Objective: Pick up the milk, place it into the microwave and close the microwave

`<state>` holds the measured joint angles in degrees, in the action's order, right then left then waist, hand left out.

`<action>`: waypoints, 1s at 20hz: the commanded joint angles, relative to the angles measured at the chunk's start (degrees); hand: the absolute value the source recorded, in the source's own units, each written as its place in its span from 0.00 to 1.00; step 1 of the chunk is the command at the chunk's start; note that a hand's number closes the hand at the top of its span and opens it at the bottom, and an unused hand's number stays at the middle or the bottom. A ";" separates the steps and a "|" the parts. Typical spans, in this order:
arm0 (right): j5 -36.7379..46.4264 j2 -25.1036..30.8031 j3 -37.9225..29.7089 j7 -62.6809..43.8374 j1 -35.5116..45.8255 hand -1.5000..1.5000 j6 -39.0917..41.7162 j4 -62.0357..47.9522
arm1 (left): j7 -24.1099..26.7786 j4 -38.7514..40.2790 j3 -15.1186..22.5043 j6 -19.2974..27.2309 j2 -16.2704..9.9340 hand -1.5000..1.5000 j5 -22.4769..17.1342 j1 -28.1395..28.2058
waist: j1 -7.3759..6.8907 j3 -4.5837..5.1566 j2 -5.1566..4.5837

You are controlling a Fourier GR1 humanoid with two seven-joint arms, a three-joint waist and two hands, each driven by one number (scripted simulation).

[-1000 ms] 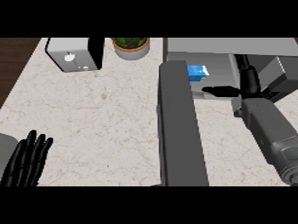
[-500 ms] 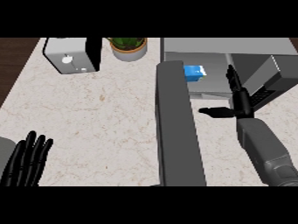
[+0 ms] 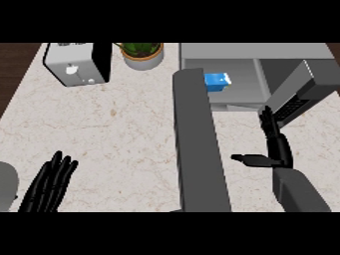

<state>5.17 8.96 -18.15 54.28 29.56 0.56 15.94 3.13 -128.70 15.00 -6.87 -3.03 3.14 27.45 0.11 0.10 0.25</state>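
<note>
The left hand (image 3: 49, 185) is seen low on the counter (image 3: 106, 129), well to the left of the microwave door (image 3: 199, 149), with its fingers straight and nothing held. Just to the right of the door, the right hand (image 3: 274, 144) is held up with straight fingers and the thumb stuck out, and it is empty. Farther back, past the door's far end, the blue milk (image 3: 217, 82) is seen inside the microwave (image 3: 275, 64), whose door is swung wide open.
</note>
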 commanded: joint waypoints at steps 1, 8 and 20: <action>-0.78 -0.74 0.82 2.34 -4.08 0.00 6.44 1.21 | 1.36 3.51 2.14 -4.42 -1.83 0.00 -2.67 -0.74 | 0.15 -0.07 -0.14; -2.47 -0.65 2.73 6.85 -14.70 0.00 13.33 9.30 | 0.65 7.36 3.53 -4.84 -2.78 1.00 2.69 -6.61 | 0.64 -0.03 0.00; -6.48 -0.14 7.91 1.61 -32.14 0.00 17.89 31.24 | -4.46 20.14 7.34 -7.79 0.30 1.00 4.13 -22.56 | 1.17 -0.03 -0.21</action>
<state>-0.06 8.20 -11.35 54.82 1.26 13.02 42.00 -0.04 -114.26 21.51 -13.17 -3.78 6.37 12.01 0.94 0.09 0.16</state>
